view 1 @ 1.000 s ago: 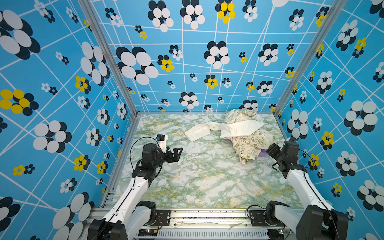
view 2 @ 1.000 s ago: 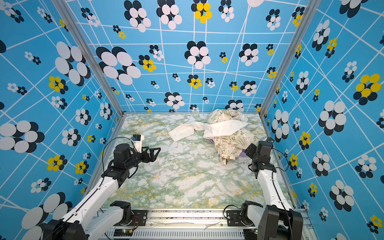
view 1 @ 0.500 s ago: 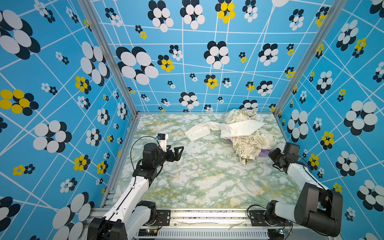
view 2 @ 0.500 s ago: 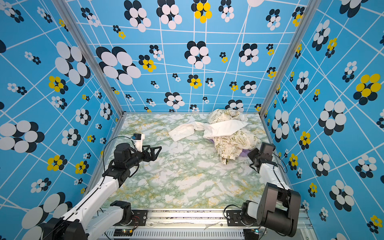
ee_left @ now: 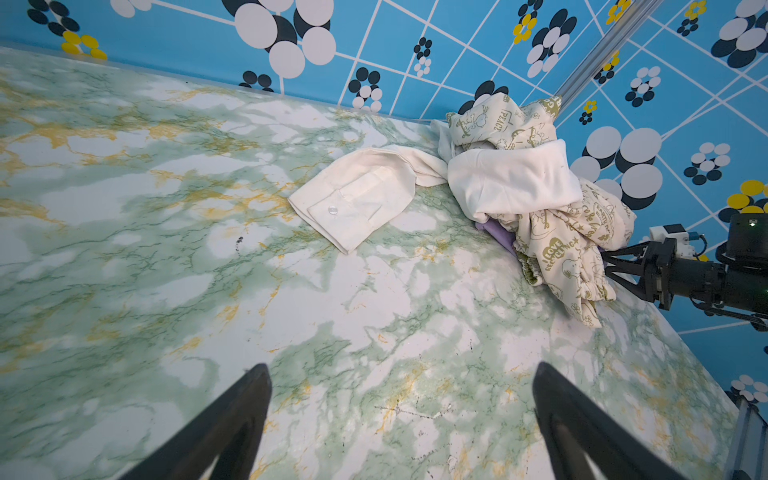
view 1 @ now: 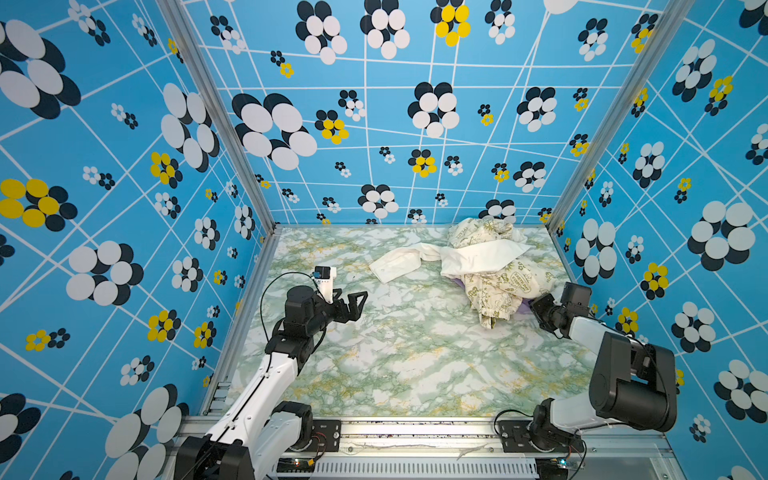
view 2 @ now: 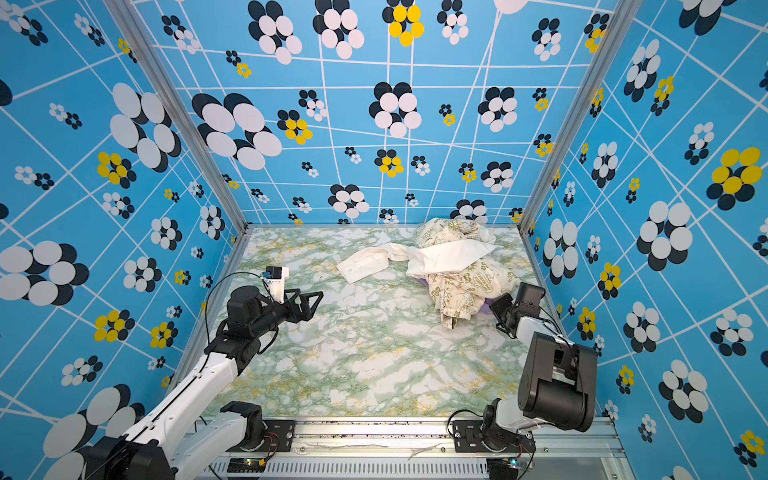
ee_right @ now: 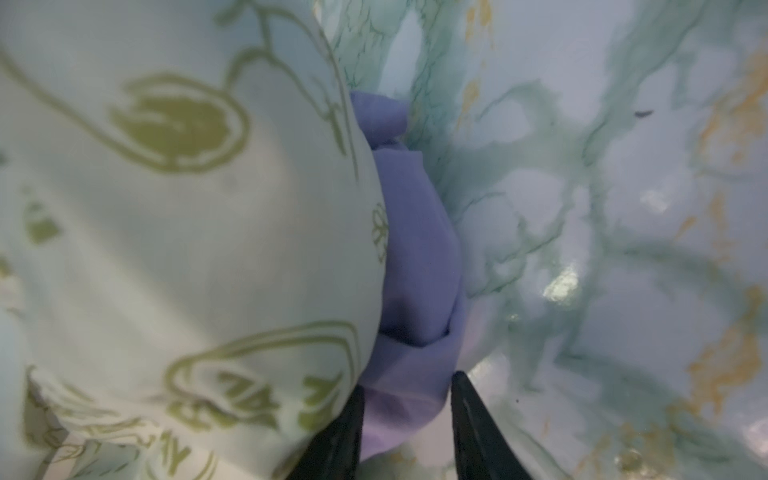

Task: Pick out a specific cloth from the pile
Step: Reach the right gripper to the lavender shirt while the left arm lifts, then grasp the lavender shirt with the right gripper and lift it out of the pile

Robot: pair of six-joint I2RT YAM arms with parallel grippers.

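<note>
Now my right claw (ee_right: pixel 405 419) is open at the lilac cloth (ee_right: pixel 415 257).
It lies on the desk (view 1: pixel 415 353) under the pile's (view 1: pixel 494 266) cream printed fabric (ee_right: pixel 187 249); my left claw (view 1: pixel 353 305) hangs wide open, empty, well apart.

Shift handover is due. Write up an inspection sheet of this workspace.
Surface: green-veined marble tabletop, no spills seen.
Job's things: lilac cloth lies under the pile, only an edge showing.
Clutter: white cloth trails off the pile onto the tabletop.
Grippers: left claw open, holding nothing, above bare tabletop; right claw open around the lilac cloth's edge.
Cables: black cable loops beside the left wrist.
Surroundings: blue flower-print walls on three sides.
</note>
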